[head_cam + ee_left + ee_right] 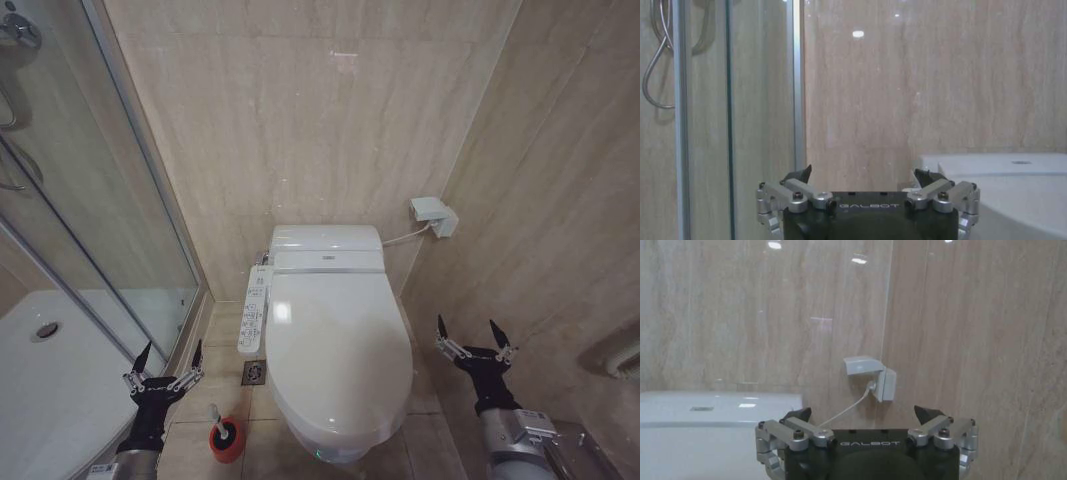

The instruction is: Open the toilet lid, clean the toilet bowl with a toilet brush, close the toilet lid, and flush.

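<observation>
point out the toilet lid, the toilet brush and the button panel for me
toilet lid (335, 345), head view, middle of its closed top surface
toilet brush (219, 429), head view, white handle where it stands in the red holder
button panel (253, 312), head view, middle of the long white strip

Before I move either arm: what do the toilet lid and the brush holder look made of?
Toilet lid: looks like glossy white plastic, smooth, with soft light reflections on top. Brush holder: a red cup, probably plastic, but too small to be sure. Both grippers, left and right, hang open beside the toilet.
</observation>
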Controlling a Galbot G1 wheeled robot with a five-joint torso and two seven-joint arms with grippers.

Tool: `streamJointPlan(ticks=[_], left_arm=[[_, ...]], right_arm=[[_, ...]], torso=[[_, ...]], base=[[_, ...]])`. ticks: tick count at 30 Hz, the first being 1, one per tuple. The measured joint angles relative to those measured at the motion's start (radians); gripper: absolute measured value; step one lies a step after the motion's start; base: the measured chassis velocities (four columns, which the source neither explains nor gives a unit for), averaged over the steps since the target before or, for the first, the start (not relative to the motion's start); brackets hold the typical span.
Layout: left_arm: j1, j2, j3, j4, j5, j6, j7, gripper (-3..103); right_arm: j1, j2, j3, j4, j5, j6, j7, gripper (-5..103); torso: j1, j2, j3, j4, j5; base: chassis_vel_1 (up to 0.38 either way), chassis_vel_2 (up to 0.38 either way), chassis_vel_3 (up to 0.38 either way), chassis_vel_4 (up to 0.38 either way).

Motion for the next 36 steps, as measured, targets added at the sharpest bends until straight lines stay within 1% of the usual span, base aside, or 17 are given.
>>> streamJointPlan(ticks=[3, 5, 6, 7, 10, 11, 12, 14, 15, 17, 19, 20, 24, 25, 26, 29, 36], left_arm=[[-0.001, -0.002, 0.000, -0.004, 0.000, 0.010, 0.000, 100], [-0.005, -0.009, 0.000, -0.020, 0.001, 0.044, 0.003, 100], [-0.012, -0.017, 0.000, -0.042, 0.004, 0.087, 0.006, 100], [-0.012, -0.017, 0.000, -0.042, 0.004, 0.087, 0.006, 100], [-0.024, -0.033, 0.000, -0.083, 0.009, 0.171, 0.014, 100], [-0.031, -0.043, 0.000, -0.107, 0.012, 0.222, 0.019, 100], [-0.031, -0.043, 0.000, -0.107, 0.012, 0.222, 0.019, 100], [-0.038, -0.053, 0.000, -0.131, 0.015, 0.273, 0.023, 100], [-0.047, -0.065, 0.000, -0.159, 0.019, 0.330, 0.027, 100], [-0.051, -0.069, 0.000, -0.169, 0.020, 0.352, 0.029, 100], [-0.059, -0.081, 0.000, -0.199, 0.024, 0.411, 0.035, 100], [-0.066, -0.091, 0.000, -0.222, 0.027, 0.461, 0.039, 100], [-0.077, -0.106, 0.000, -0.259, 0.032, 0.537, 0.046, 100], [-0.085, -0.117, 0.000, -0.286, 0.036, 0.593, 0.051, 100], [-0.085, -0.117, 0.000, -0.286, 0.036, 0.593, 0.051, 100], [-0.094, -0.130, 0.000, -0.317, 0.040, 0.657, 0.057, 100], [-0.096, -0.130, -0.001, -0.321, 0.041, 0.663, 0.057, 100]], right_arm=[[0.000, 0.000, 0.000, 0.000, 0.000, 0.000, 0.000, 100], [0.000, 0.000, 0.000, 0.000, 0.000, 0.000, 0.000, 100], [0.000, 0.000, 0.000, 0.000, 0.000, 0.000, 0.000, 100], [0.000, 0.000, 0.000, 0.000, 0.000, 0.000, 0.000, 100], [0.000, 0.000, 0.000, 0.000, 0.000, 0.000, 0.000, 100], [0.000, 0.000, 0.000, 0.000, 0.000, 0.000, 0.000, 100], [0.000, 0.000, 0.000, 0.000, 0.000, 0.000, 0.000, 100], [0.000, 0.000, 0.000, 0.000, 0.000, 0.000, 0.000, 100], [0.000, 0.000, 0.000, 0.000, 0.000, 0.000, 0.000, 100], [0.000, 0.000, 0.000, 0.000, 0.000, 0.000, 0.000, 100], [0.000, 0.000, 0.000, 0.000, 0.000, 0.000, 0.000, 100], [0.000, 0.000, 0.000, 0.000, 0.000, 0.000, 0.000, 100], [0.000, 0.000, 0.000, 0.000, 0.000, 0.000, 0.000, 100], [0.000, 0.000, 0.000, 0.000, 0.000, 0.000, 0.000, 100], [0.000, 0.000, 0.000, 0.000, 0.000, 0.000, 0.000, 100], [0.000, 0.000, 0.000, 0.000, 0.000, 0.000, 0.000, 100], [0.000, 0.000, 0.000, 0.000, 0.000, 0.000, 0.000, 100]], torso=[[0.000, 0.000, 0.000, 0.0001, 0.0000], [0.000, 0.000, 0.000, 0.0001, -0.0001], [0.000, 0.000, 0.000, 0.0000, 0.0000], [0.000, 0.000, 0.000, 0.0000, 0.0000], [0.000, 0.000, 0.000, 0.0000, 0.0000], [0.000, 0.000, 0.000, 0.0000, 0.0001], [0.000, 0.000, 0.000, 0.0000, 0.0001], [0.000, 0.000, 0.000, 0.0000, 0.0001], [0.000, 0.000, 0.000, 0.0000, 0.0001], [0.000, 0.000, 0.000, 0.0000, 0.0001], [0.000, 0.000, 0.000, 0.0000, 0.0001], [0.000, 0.000, 0.000, 0.0000, 0.0001], [0.000, 0.000, 0.000, 0.0000, 0.0002], [0.000, 0.000, 0.000, 0.0000, 0.0002], [0.000, 0.000, 0.000, 0.0000, 0.0002], [0.000, 0.000, 0.000, 0.0000, 0.0002], [0.000, 0.000, 0.000, 0.0001, 0.0000]], base=[[0.000, 0.000, 0.000, 0.000], [0.000, 0.000, 0.000, 0.000], [0.000, 0.000, 0.000, 0.000], [0.000, 0.000, 0.000, 0.000], [0.000, 0.000, 0.000, 0.000], [0.000, 0.000, 0.000, 0.000], [0.000, 0.000, 0.000, 0.000], [0.000, 0.000, 0.000, 0.000], [0.000, 0.000, 0.000, 0.000], [0.000, 0.000, 0.000, 0.000], [0.000, 0.000, 0.000, 0.000], [0.000, 0.000, 0.000, 0.000], [0.000, 0.000, 0.000, 0.000], [0.000, 0.000, 0.000, 0.000], [0.000, 0.000, 0.000, 0.000], [0.000, 0.000, 0.000, 0.000], [0.000, 0.000, 0.000, 0.000]])
